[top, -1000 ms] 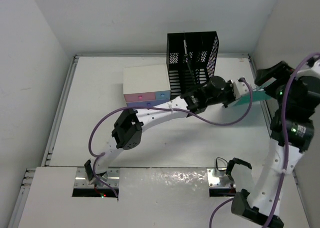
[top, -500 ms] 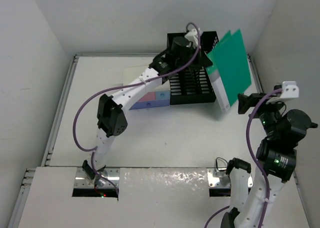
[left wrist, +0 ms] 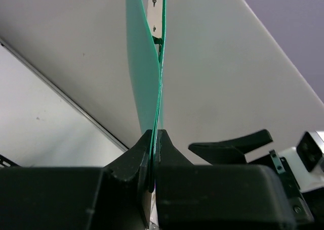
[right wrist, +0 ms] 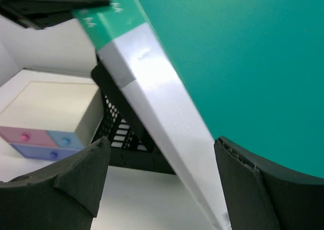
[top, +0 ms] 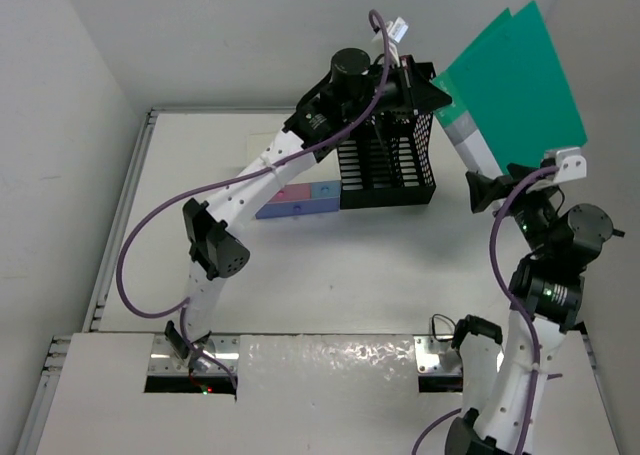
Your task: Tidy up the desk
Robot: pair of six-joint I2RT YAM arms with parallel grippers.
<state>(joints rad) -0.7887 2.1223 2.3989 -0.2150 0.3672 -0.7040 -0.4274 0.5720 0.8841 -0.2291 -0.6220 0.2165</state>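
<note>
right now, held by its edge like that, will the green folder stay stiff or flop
Probably bendy: the green folder shows thin covers bowing apart above the left hand pinching them. Likely light, since that one edge pinch holds it aloft. It could swing or gape open; the right hand stands open below it.

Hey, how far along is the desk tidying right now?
Done: nothing clearly finished on the desk. In hand: the left tool pinches the green folder aloft beside the black mesh rack; the right tool stands open around its white spine. Left: probably slotting the folder into the rack.
</note>
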